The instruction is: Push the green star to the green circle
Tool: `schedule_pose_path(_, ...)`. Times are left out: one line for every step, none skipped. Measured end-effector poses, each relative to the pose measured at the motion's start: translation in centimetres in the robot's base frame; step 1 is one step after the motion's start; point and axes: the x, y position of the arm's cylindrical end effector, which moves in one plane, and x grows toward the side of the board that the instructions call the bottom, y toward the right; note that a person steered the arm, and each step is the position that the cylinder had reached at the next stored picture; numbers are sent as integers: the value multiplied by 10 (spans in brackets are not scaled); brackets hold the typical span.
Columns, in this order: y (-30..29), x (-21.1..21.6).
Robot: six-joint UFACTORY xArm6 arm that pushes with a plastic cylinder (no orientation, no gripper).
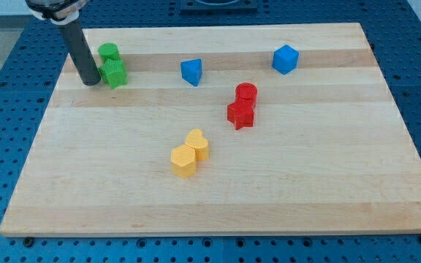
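The green star sits near the board's top left corner, touching the green circle, which lies just above it. My tip rests on the board right at the star's left side, close enough to touch it. The dark rod rises from there toward the view's top left.
A blue triangle-like block and a blue cube-like block lie along the top. A red circle and red star touch near the middle. Two yellow blocks touch below centre. The wooden board lies on a blue perforated table.
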Motion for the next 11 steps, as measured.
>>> schedule_pose_path(0,16)
schedule_pose_path(9,22)
schedule_pose_path(31,18)
schedule_pose_path(45,15)
schedule_pose_path(48,14)
schedule_pose_path(50,13)
schedule_pose_path(45,1)
schedule_pose_path(38,-7)
schedule_pose_path(38,-7)
schedule_pose_path(52,0)
schedule_pose_path(84,0)
